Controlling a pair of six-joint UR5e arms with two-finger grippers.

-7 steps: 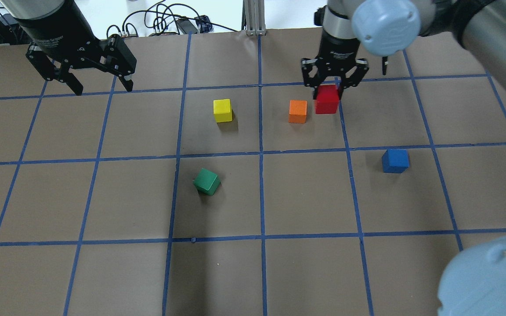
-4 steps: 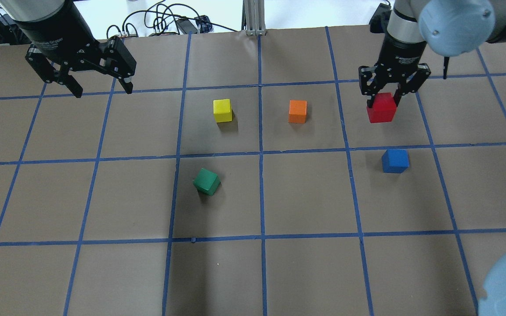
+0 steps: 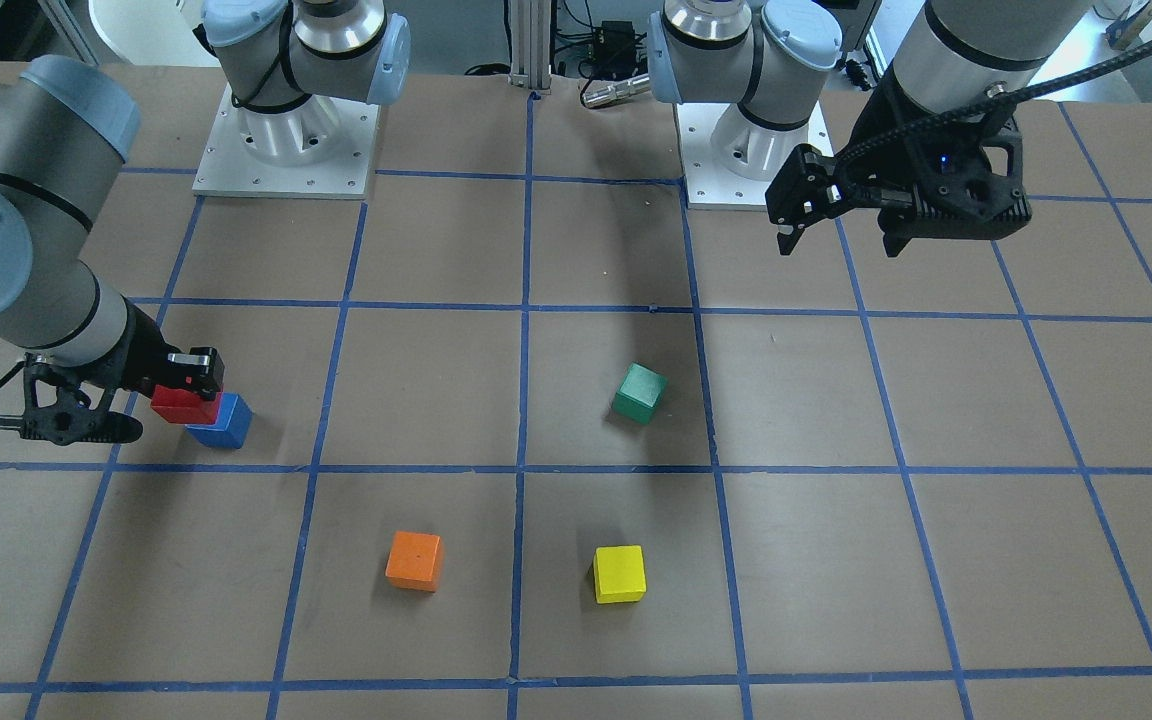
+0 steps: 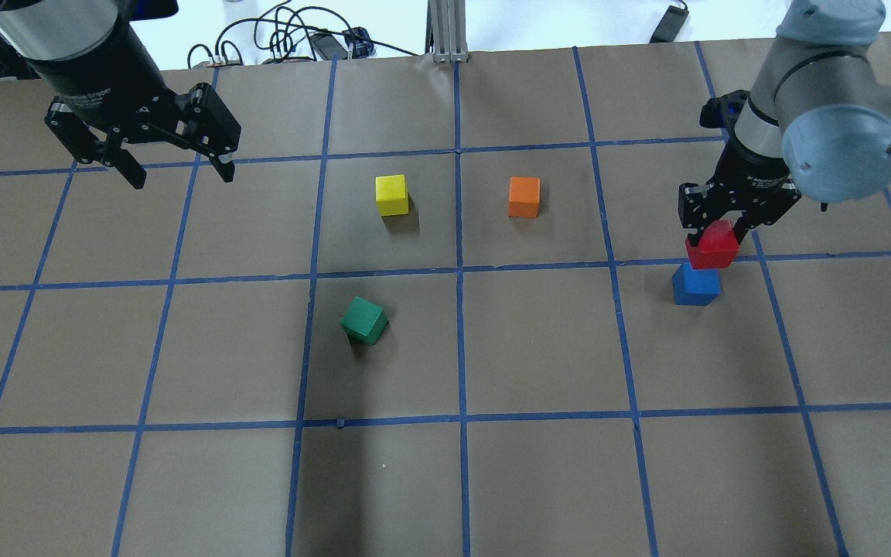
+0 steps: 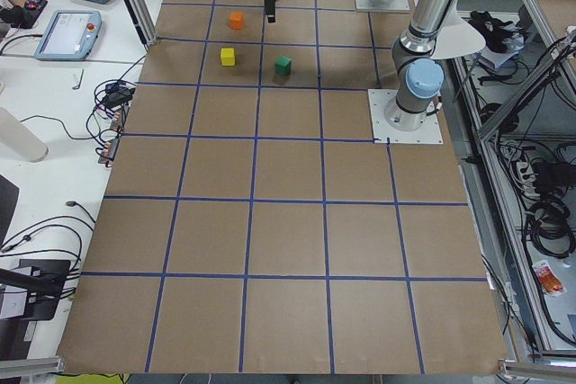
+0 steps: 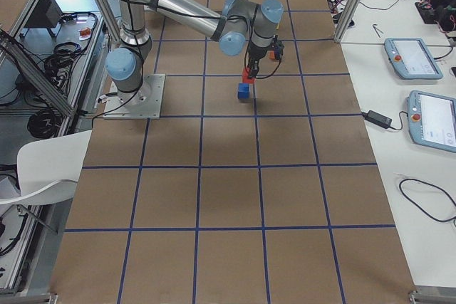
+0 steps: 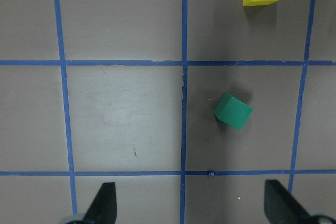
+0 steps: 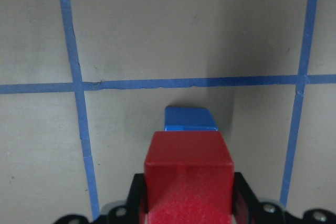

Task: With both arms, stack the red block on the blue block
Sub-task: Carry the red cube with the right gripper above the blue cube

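My right gripper [image 4: 716,232] is shut on the red block [image 4: 712,245] and holds it in the air just above and slightly behind the blue block [image 4: 696,285], which sits on the table. In the front-facing view the red block [image 3: 183,402] overlaps the blue block [image 3: 221,423]. The right wrist view shows the red block [image 8: 188,174] between the jaws, with the blue block [image 8: 190,118] partly hidden below it. My left gripper [image 4: 171,158] is open and empty, high over the far left of the table [image 4: 538,480]; its fingertips [image 7: 103,206] frame the left wrist view.
A yellow cube [image 4: 392,194] and an orange cube [image 4: 524,196] sit in the far middle. A green cube [image 4: 363,319], turned at an angle, lies left of centre. Blue tape lines grid the brown table. Cables lie beyond the far edge.
My right gripper has carried the red block rightwards and towards the robot, from beside the orange cube to just over the blue block. The left arm has not moved.
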